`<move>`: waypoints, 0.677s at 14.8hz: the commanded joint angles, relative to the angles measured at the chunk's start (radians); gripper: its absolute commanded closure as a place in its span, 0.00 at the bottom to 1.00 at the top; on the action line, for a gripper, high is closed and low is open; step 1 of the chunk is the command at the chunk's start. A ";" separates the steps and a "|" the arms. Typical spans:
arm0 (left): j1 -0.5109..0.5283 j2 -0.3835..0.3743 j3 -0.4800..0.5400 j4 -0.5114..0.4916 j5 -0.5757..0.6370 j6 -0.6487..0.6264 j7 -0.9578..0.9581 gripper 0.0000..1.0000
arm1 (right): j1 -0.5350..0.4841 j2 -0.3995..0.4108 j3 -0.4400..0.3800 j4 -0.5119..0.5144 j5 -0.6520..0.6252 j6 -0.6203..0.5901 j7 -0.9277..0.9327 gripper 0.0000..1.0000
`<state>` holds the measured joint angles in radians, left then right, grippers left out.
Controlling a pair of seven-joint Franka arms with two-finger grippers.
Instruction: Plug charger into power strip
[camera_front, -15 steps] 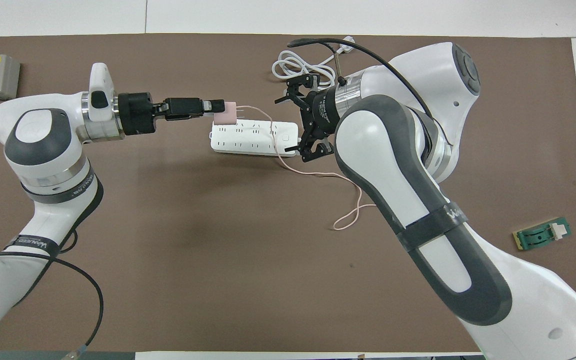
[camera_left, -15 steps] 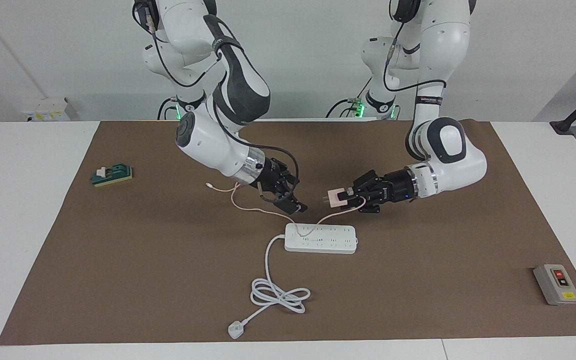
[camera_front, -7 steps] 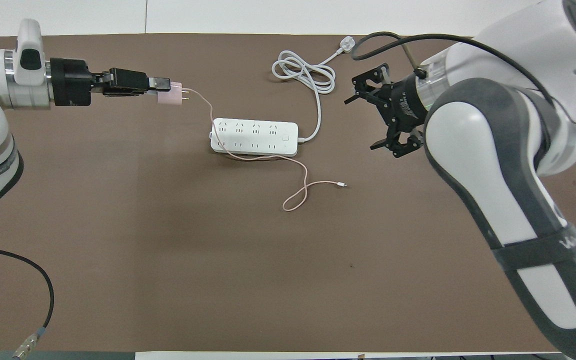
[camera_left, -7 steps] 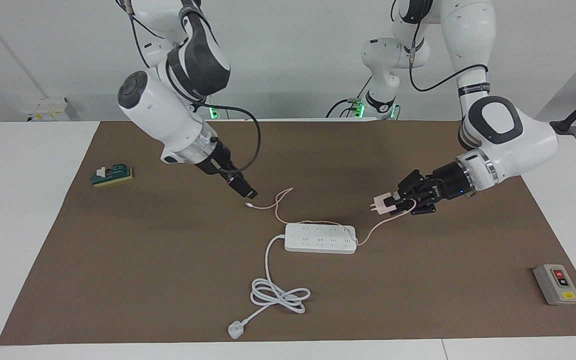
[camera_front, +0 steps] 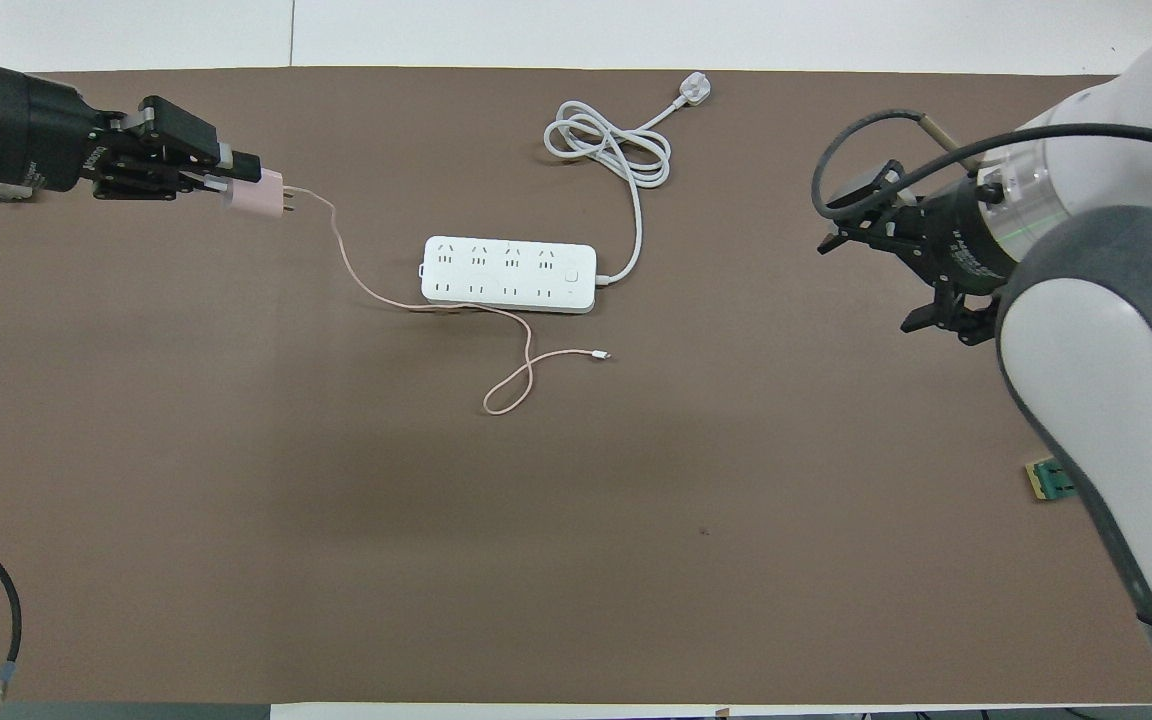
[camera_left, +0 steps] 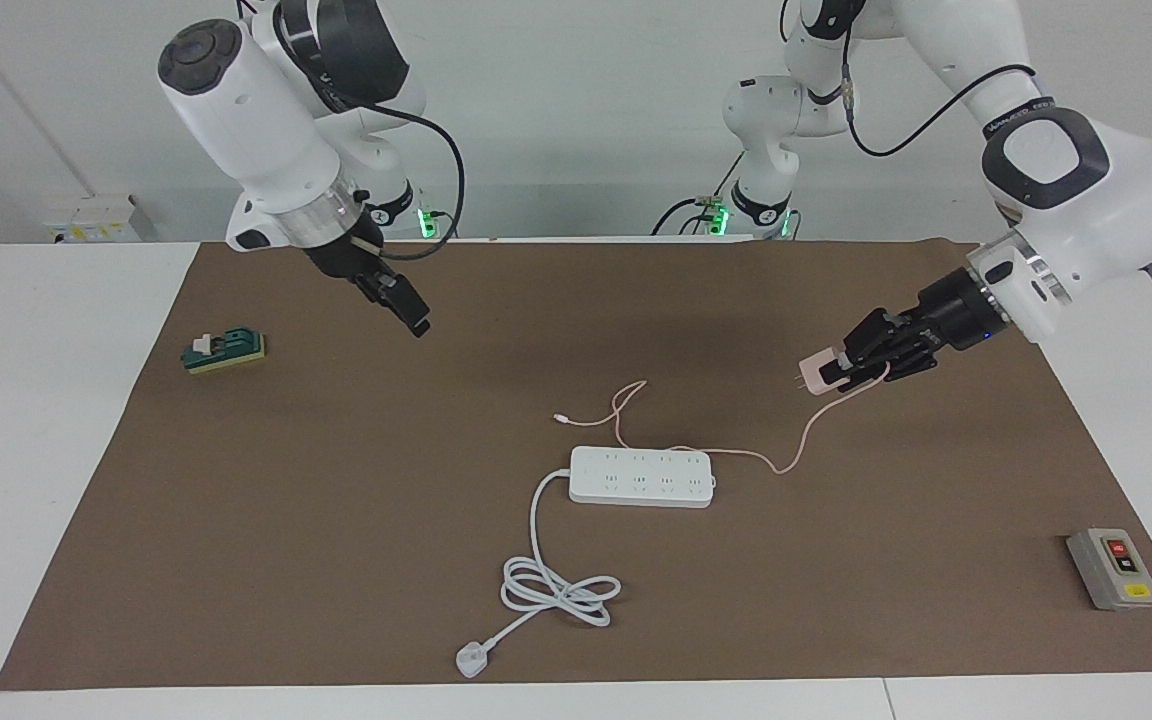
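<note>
The pale-pink charger (camera_left: 814,377) hangs in the air in my left gripper (camera_left: 839,372), which is shut on it over the mat toward the left arm's end. It also shows in the overhead view (camera_front: 258,196), held by my left gripper (camera_front: 236,180), prongs pointing toward the power strip. Its thin pink cable (camera_left: 796,440) droops to the mat and runs along the power strip's edge nearer the robots (camera_front: 436,307). The white power strip (camera_left: 641,477) (camera_front: 509,273) lies flat mid-table. My right gripper (camera_left: 416,318) (camera_front: 866,285) is open, empty and raised toward the right arm's end.
The strip's thick white cord coils (camera_left: 556,590) (camera_front: 608,140) farther from the robots, ending in a white plug (camera_left: 472,660). A grey button box (camera_left: 1113,568) sits at the left arm's end, a green switch block (camera_left: 224,350) at the right arm's end.
Both grippers have drawn away from the strip. My left one carried the charger toward the left arm's end, dragging its cable. My right one rose and swung toward the right arm's end.
</note>
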<state>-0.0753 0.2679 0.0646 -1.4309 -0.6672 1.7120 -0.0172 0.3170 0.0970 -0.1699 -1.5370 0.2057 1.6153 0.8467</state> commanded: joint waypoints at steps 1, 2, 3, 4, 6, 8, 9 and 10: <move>0.000 -0.019 0.004 0.018 0.170 -0.066 -0.130 1.00 | -0.065 -0.048 0.010 -0.028 -0.063 -0.050 -0.153 0.00; 0.000 -0.019 0.006 0.020 0.222 -0.099 -0.162 1.00 | -0.085 -0.055 0.012 -0.029 -0.080 -0.073 -0.211 0.00; 0.000 -0.021 0.006 0.029 0.265 -0.147 -0.206 1.00 | -0.108 -0.060 0.012 -0.031 -0.089 -0.089 -0.283 0.00; 0.002 -0.026 0.006 0.055 0.314 -0.188 -0.258 1.00 | -0.133 -0.062 0.012 -0.031 -0.095 -0.098 -0.369 0.00; 0.003 -0.026 0.009 0.070 0.363 -0.254 -0.334 1.00 | -0.173 -0.083 0.015 -0.038 -0.097 -0.117 -0.487 0.00; 0.003 -0.027 0.015 0.070 0.374 -0.282 -0.360 1.00 | -0.174 -0.094 0.012 -0.054 -0.100 -0.135 -0.495 0.00; 0.003 -0.026 0.018 0.070 0.374 -0.285 -0.377 1.00 | -0.179 -0.097 0.010 -0.057 -0.100 -0.146 -0.497 0.00; 0.002 -0.026 0.023 0.070 0.374 -0.284 -0.392 1.00 | -0.183 -0.097 0.003 -0.055 -0.098 -0.147 -0.498 0.00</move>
<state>-0.0722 0.2420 0.0787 -1.3770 -0.3164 1.4586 -0.3645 0.1429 0.0325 -0.1712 -1.5534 0.1266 1.4709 0.3693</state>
